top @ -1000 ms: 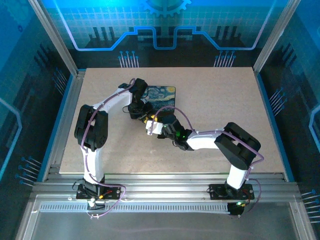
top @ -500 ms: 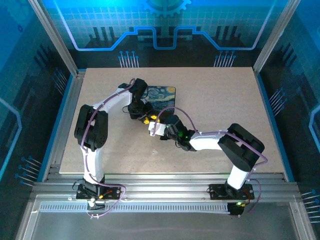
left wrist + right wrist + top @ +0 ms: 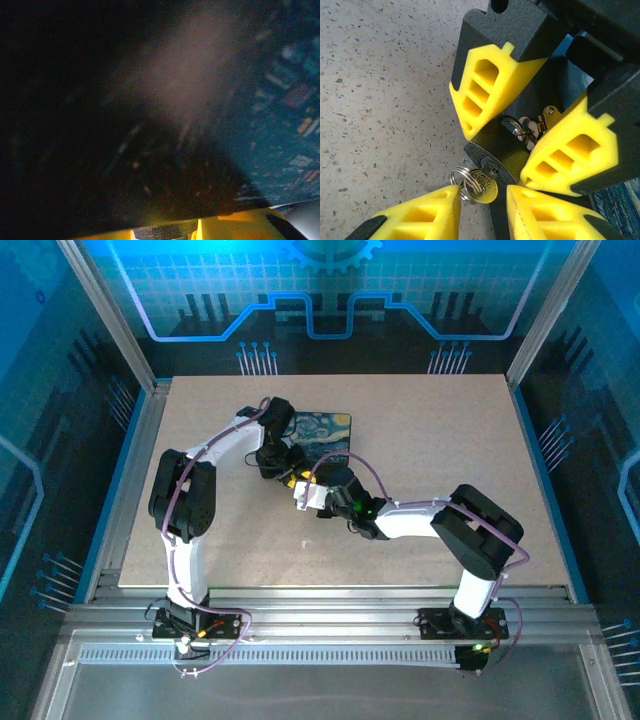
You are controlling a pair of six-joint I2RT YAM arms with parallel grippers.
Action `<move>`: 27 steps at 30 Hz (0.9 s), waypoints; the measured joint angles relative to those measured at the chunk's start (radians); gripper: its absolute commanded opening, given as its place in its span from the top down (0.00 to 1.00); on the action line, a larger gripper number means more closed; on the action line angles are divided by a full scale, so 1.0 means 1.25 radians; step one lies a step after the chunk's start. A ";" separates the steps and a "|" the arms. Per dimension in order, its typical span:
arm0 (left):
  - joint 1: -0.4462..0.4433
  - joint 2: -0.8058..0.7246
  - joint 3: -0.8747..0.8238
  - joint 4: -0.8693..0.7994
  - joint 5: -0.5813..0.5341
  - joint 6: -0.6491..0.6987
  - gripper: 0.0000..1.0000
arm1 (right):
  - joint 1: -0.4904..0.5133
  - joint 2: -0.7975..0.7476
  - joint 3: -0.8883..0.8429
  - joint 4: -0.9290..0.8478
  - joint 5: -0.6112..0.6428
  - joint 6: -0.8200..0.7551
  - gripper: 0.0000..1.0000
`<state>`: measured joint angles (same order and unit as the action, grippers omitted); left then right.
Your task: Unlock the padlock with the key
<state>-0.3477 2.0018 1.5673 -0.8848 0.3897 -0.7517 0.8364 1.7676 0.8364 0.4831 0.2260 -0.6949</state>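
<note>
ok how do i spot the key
In the right wrist view, four yellow fingers meet around the dark padlock. The key is at its lower end, between the bottom two: a brassy round head on a silvery ring, unlike the ring cluster higher up.

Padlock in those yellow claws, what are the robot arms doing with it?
The left end effector grips the padlock over the table. The key looks pushed into the lock's end, and the right end effector has its fingers on either side of the key's head. Whether it is squeezing the key is hard to tell.
</note>
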 measured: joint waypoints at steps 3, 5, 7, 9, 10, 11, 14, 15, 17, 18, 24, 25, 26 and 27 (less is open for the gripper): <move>0.000 0.000 0.000 0.000 0.001 0.000 1.00 | 0.000 0.006 0.008 -0.003 -0.002 -0.002 0.72; 0.000 0.000 0.000 0.000 0.001 0.000 1.00 | 0.000 0.008 0.009 -0.003 -0.002 -0.002 0.74; 0.000 0.000 0.000 0.000 0.001 0.000 1.00 | 0.000 0.011 0.012 -0.003 -0.003 -0.003 0.75; 0.000 0.000 0.000 0.000 0.000 0.000 1.00 | 0.000 0.019 0.025 -0.016 -0.002 -0.004 0.76; 0.001 0.000 0.000 0.000 0.000 0.000 1.00 | 0.000 0.022 0.031 -0.020 -0.002 -0.005 0.77; 0.003 0.000 0.000 0.001 0.000 0.000 1.00 | 0.000 0.024 0.034 -0.023 -0.002 -0.005 0.80; 0.006 0.000 -0.001 0.002 -0.005 0.000 1.00 | 0.000 0.033 0.044 -0.025 0.001 -0.008 0.86; 0.007 0.000 -0.001 0.003 -0.006 0.000 1.00 | 0.000 0.035 0.046 -0.026 0.001 -0.006 0.87; 0.009 0.000 -0.006 0.009 -0.007 -0.001 1.00 | 0.000 0.039 0.049 -0.027 0.001 -0.002 0.89; 0.009 0.000 -0.009 0.013 -0.008 -0.001 1.00 | 0.000 0.041 0.050 -0.028 0.002 0.002 0.90; 0.009 -0.008 -0.034 0.056 -0.006 -0.015 1.00 | 0.002 0.048 0.049 -0.024 0.026 0.125 0.99; 0.009 -0.013 -0.042 0.068 -0.005 -0.025 1.00 | 0.002 0.048 0.048 -0.020 0.031 0.174 0.99; 0.009 -0.019 -0.049 0.078 -0.005 -0.032 1.00 | 0.004 0.047 0.045 -0.015 0.035 0.238 0.99; 0.009 -0.024 -0.058 0.088 -0.004 -0.042 1.00 | 0.006 0.046 0.036 -0.001 0.042 0.293 1.00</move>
<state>-0.3363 1.9717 1.4948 -0.7750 0.3851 -0.8043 0.8440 1.8252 0.8818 0.4816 0.2787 -0.3283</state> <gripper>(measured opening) 0.294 0.099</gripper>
